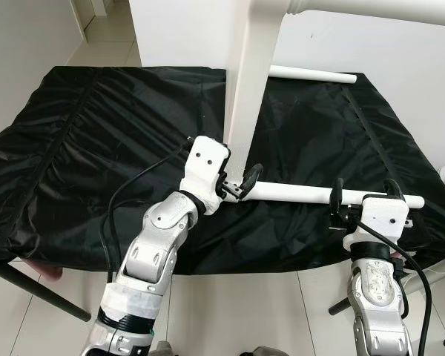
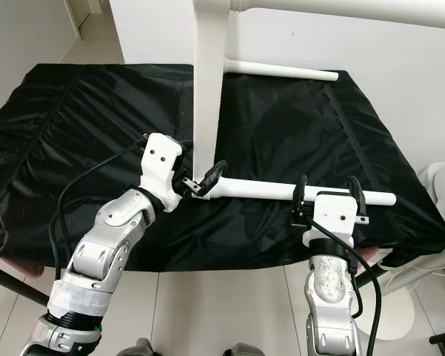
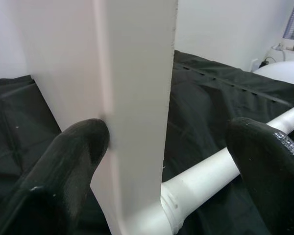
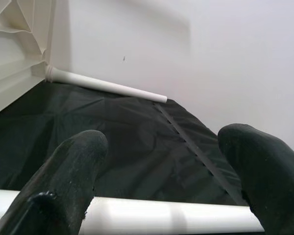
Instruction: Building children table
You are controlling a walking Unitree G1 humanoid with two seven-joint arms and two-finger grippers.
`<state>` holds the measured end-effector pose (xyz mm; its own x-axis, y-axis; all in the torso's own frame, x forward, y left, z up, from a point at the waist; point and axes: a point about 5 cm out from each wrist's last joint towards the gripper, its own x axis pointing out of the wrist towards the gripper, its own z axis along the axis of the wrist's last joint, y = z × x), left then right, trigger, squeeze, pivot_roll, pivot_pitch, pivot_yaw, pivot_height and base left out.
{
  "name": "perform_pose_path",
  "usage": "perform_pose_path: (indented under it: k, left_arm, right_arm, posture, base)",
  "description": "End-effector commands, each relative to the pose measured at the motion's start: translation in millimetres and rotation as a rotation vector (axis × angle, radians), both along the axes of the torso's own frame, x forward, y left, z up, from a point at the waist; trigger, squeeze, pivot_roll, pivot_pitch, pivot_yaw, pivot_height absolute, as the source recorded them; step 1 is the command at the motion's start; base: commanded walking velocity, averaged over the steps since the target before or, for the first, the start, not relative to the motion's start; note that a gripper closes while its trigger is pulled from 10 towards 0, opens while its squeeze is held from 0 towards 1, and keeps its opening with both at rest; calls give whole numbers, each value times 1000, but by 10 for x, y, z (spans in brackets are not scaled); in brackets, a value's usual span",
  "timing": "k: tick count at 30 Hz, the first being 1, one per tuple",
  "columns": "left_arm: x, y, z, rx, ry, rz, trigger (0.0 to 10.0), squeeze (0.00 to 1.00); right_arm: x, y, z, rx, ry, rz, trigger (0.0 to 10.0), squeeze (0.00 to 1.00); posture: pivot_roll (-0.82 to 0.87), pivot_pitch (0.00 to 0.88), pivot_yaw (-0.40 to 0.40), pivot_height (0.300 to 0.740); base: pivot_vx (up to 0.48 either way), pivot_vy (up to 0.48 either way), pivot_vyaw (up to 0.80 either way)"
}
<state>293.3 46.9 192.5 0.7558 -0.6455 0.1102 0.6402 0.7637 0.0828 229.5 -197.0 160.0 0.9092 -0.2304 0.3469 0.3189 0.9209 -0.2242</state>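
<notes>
- A white table top (image 1: 254,81) stands on its edge on a black cloth (image 1: 96,148).
- A white leg (image 1: 311,194) sticks out sideways from its bottom corner, low over the cloth.
- The left gripper (image 1: 241,183) is at that corner. Its fingers are spread wide. One finger (image 3: 73,161) touches the top's edge and the other is beside the leg.
- The right gripper (image 1: 365,191) is near the leg's free end. Its fingers are apart, both over the leg, not squeezing it.
- Another leg (image 1: 311,74) sticks out at the far side.
</notes>
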Motion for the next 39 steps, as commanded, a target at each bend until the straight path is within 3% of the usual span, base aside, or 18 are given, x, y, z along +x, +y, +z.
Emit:
perform_pose_path:
  k: [1,11,26,39]
  left_arm:
    - [47,-4,-9,12,14,98,10000,0]
    - [145,-80,12,40,59,173,10000,0]
    - [155,-156,34,22,123,223,10000,0]
    - [246,-208,162,-13,104,354,10000,0]
  right_arm:
    - [13,4,8,-9,5,1,10000,0]
    - [19,9,9,1,4,-2,10000,0]
    - [14,18,-5,6,8,-7,10000,0]
    - [-2,30,-17,11,13,-9,10000,0]
  posture:
    - [15,30,-2,740]
    - [14,32,2,740]
    - [13,39,9,740]
    - [10,43,12,740]
  base:
    - [0,0,0]
    - [0,0,0]
    - [0,0,0]
    - [0,0,0]
